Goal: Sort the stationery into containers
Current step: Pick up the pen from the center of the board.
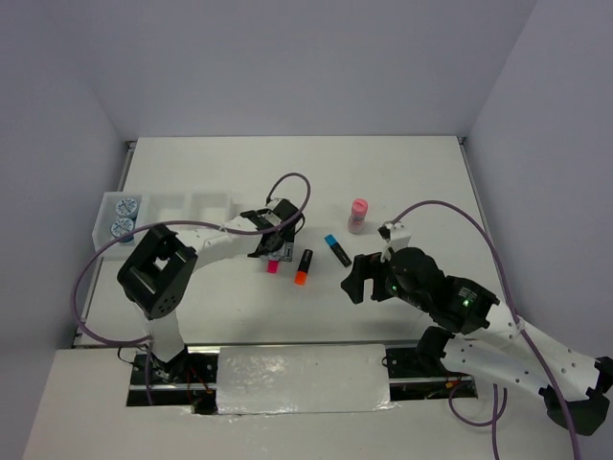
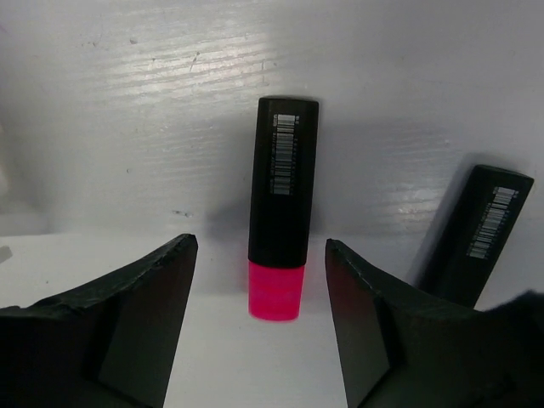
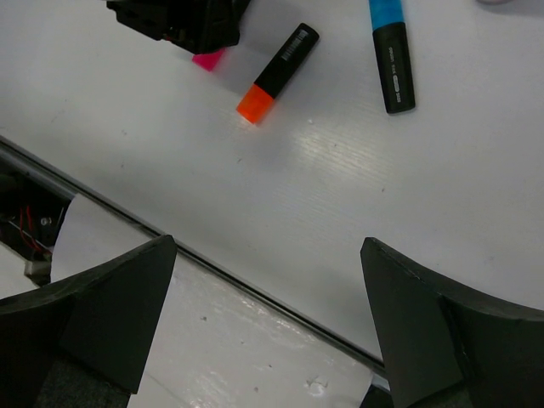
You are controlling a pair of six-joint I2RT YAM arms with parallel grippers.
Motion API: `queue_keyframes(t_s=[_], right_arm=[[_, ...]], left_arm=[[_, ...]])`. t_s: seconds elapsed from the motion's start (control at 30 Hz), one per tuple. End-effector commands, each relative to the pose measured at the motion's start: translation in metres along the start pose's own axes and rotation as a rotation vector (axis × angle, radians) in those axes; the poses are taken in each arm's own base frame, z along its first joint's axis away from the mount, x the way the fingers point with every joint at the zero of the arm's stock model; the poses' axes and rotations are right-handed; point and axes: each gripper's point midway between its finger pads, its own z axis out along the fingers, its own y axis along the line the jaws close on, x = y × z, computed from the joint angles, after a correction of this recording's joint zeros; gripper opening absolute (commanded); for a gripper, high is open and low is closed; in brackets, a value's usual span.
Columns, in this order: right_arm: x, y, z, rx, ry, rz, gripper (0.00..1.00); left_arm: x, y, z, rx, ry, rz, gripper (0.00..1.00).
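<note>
A black marker with a pink tip (image 2: 283,212) lies on the table, and my left gripper (image 2: 259,255) is down over it. Its jaws are open, one on each side of the marker, with a gap to each. From above, that gripper (image 1: 273,251) hides most of the pink marker (image 1: 272,267). The orange-tipped marker (image 1: 303,266) lies just right of it, then the blue-tipped marker (image 1: 336,249). A pink-capped tube (image 1: 357,215) stands behind them. Two tape rolls (image 1: 124,216) sit in the left compartment of the white tray (image 1: 206,199). My right gripper (image 1: 356,278) hovers open and holds nothing.
The right wrist view shows the orange marker (image 3: 276,74), the blue marker (image 3: 391,51) and the table's near edge seam (image 3: 255,285) below my right gripper (image 3: 268,323). The tray's middle and right compartments hold nothing. Cables loop over both arms.
</note>
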Motion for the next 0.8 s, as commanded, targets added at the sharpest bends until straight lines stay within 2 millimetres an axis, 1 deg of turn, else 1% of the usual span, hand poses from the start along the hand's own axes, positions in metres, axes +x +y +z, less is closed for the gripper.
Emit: queue_keyframes(t_s=[0.0,0.17,0.2,0.3,0.4,0.47,0.5,0.53,0.6,0.63,0.67,0.7,0.73,0.77], right_arm=[[-0.006,0.004,-0.001,-0.029,-0.028,-0.008,0.97],[-0.008,0.005,-0.002,-0.032,-0.038,-0.012,0.97],[-0.008,0.005,-0.002,-0.031,-0.040,-0.012,0.98],[-0.009,0.004,-0.002,-0.031,-0.048,-0.012,0.98],[-0.009,0.004,-0.002,-0.033,-0.048,-0.013,0.98],[-0.010,0.005,-0.002,-0.034,-0.051,-0.013,0.98],[-0.011,0.005,-0.003,-0.036,-0.053,-0.012,0.98],[-0.011,0.006,-0.003,-0.040,-0.054,-0.013,0.98],[-0.012,0.007,-0.005,-0.045,-0.062,-0.011,0.98],[-0.014,0.007,-0.005,-0.046,-0.066,-0.011,0.98],[-0.014,0.007,-0.006,-0.050,-0.067,-0.012,0.98],[-0.014,0.008,-0.006,-0.055,-0.070,-0.014,0.98],[-0.015,0.009,-0.006,-0.056,-0.071,-0.014,0.98],[-0.015,0.009,-0.006,-0.055,-0.070,-0.016,0.98]], left_arm=[[-0.010,-0.003,0.007,0.026,-0.015,-0.009,0.73],[0.004,-0.004,0.020,0.036,0.029,-0.002,0.64],[0.009,-0.003,0.022,0.034,0.039,0.001,0.56],[0.016,0.002,0.024,0.016,0.046,-0.002,0.43],[0.018,0.005,0.024,0.008,0.050,0.005,0.46],[0.019,0.004,0.024,0.013,0.054,0.008,0.30],[0.017,0.005,0.020,0.014,0.046,0.001,0.21],[0.014,0.005,0.016,0.019,0.039,-0.006,0.10],[0.002,0.007,0.004,0.020,0.000,-0.021,0.06],[-0.009,0.007,-0.011,0.030,-0.035,-0.029,0.05],[-0.024,0.006,-0.022,0.036,-0.072,-0.037,0.03],[-0.036,0.009,-0.032,0.025,-0.109,-0.039,0.03],[-0.054,0.012,-0.051,0.028,-0.148,-0.040,0.02],[-0.064,0.016,-0.061,0.021,-0.167,-0.044,0.01]])
